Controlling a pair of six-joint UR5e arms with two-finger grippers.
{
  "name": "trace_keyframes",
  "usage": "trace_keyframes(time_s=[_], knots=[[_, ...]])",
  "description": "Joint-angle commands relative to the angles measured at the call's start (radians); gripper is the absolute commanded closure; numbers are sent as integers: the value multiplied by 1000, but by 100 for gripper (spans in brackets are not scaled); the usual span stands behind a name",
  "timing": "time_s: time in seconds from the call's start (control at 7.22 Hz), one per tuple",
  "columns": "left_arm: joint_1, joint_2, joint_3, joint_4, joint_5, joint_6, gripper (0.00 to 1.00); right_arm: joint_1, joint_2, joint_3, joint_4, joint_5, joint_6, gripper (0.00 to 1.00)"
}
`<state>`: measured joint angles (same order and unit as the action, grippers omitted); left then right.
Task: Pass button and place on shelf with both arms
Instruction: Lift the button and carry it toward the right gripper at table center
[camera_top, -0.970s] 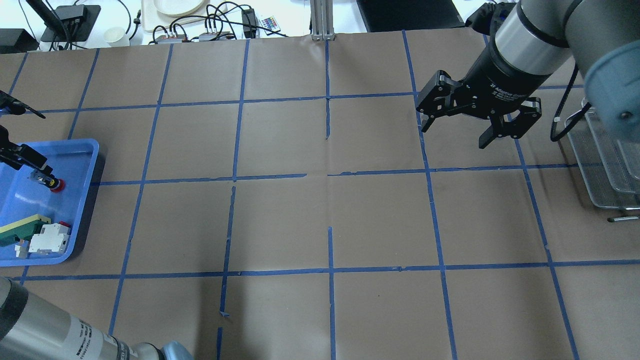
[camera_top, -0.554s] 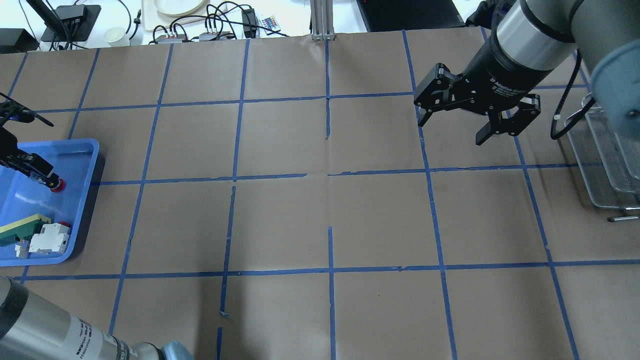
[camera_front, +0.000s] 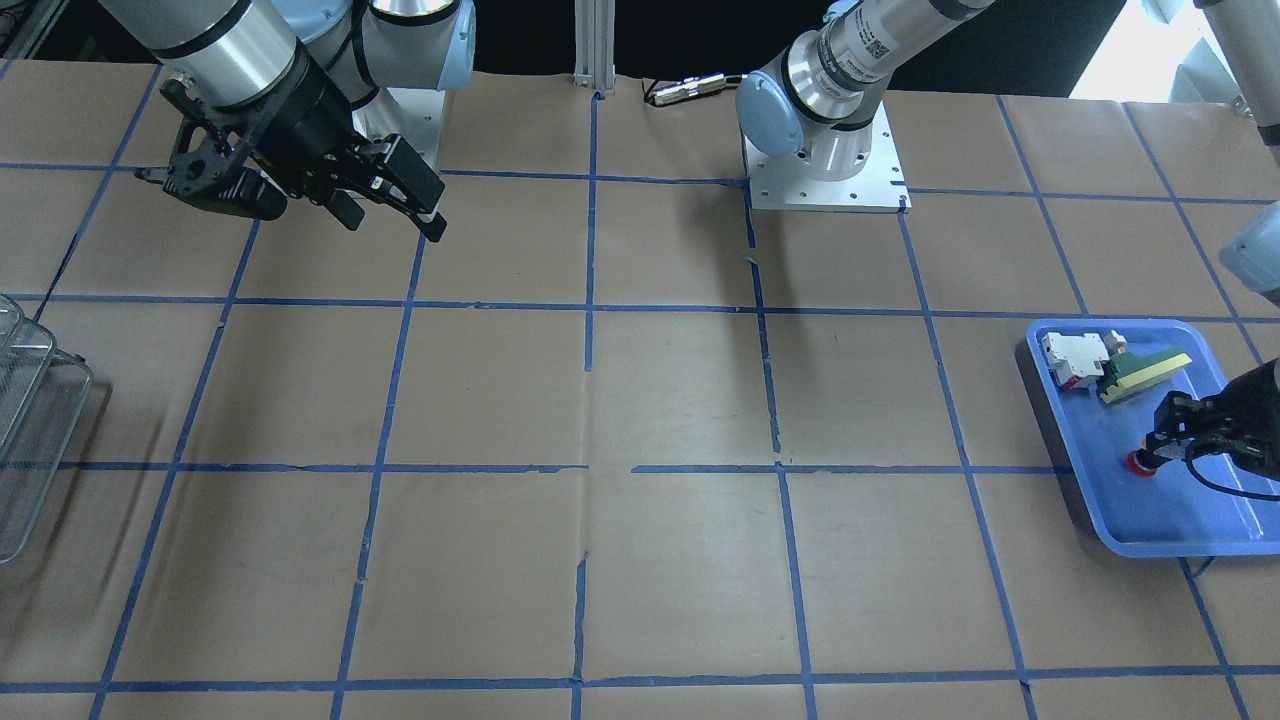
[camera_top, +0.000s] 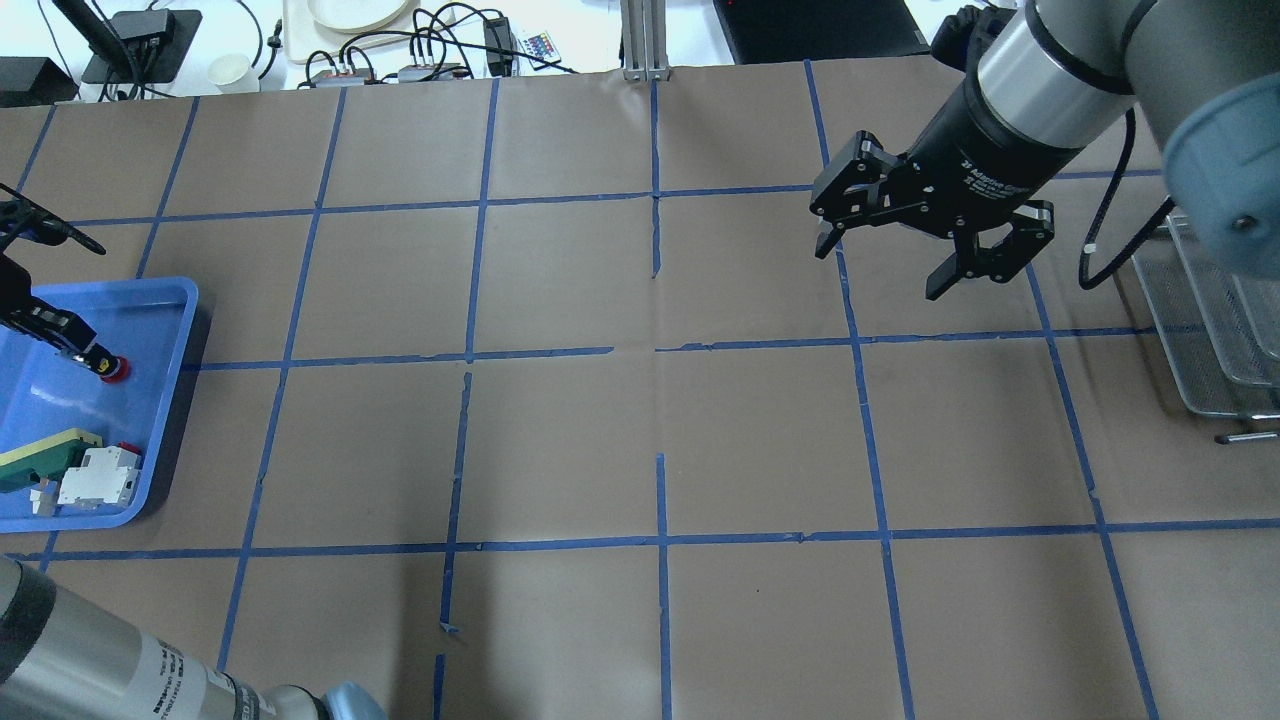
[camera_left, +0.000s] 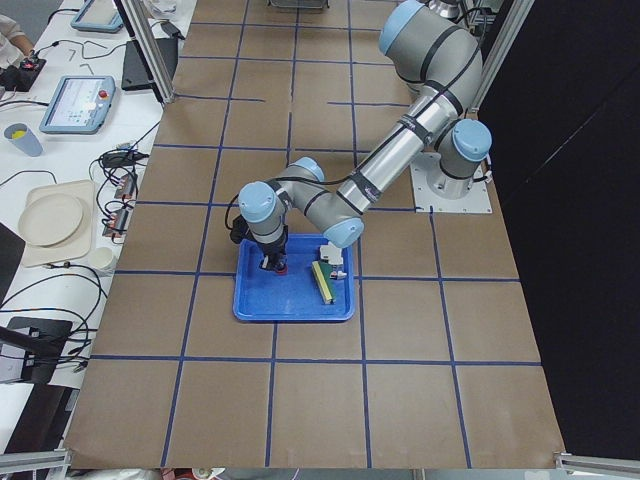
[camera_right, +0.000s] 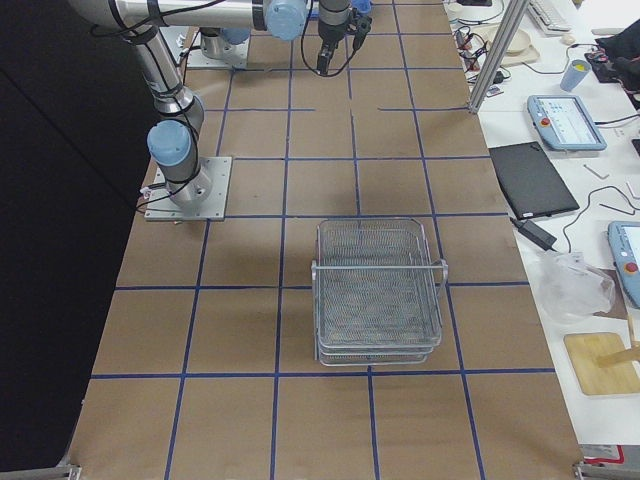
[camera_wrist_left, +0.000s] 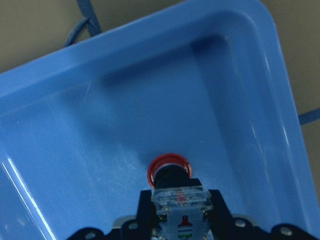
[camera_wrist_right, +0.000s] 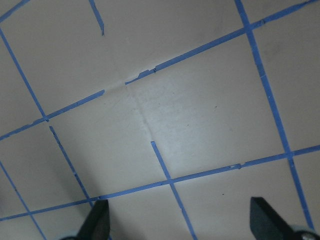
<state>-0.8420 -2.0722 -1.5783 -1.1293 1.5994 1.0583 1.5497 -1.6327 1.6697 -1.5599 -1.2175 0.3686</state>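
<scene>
Red-capped black push-button (camera_wrist_left: 169, 167) clamped in left black two-finger gripper (camera_front: 1160, 445), inside flat blue plastic tray (camera_top: 120, 286). Right gripper (camera_top: 878, 272) hangs spread open high above bare table, away from silver wire-mesh shelf (camera_right: 378, 290).

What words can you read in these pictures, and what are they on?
"2F Adaptive", the rest unclear: on the black wrist of the right hand.
Sticker on the left arm: too small to read.
Label on the button: too blurred to read.
</scene>
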Motion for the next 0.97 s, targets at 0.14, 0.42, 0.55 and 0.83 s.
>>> trace_keyframes(time_s=[0.14, 0.42, 0.55, 0.83], knots=[[-11, 111, 6, -178, -39, -3, 87, -67, 10, 1, 131, 198, 98, 0], [-25, 208, -17, -528, -282, -17, 87, -172, 54, 5, 190, 310, 102, 0], [-67, 239, -46, -670, -418, -38, 87, -178, 74, 5, 265, 416, 102, 0], [-214, 359, -128, -739, -688, -148, 87, -177, 76, 7, 334, 533, 156, 0]])
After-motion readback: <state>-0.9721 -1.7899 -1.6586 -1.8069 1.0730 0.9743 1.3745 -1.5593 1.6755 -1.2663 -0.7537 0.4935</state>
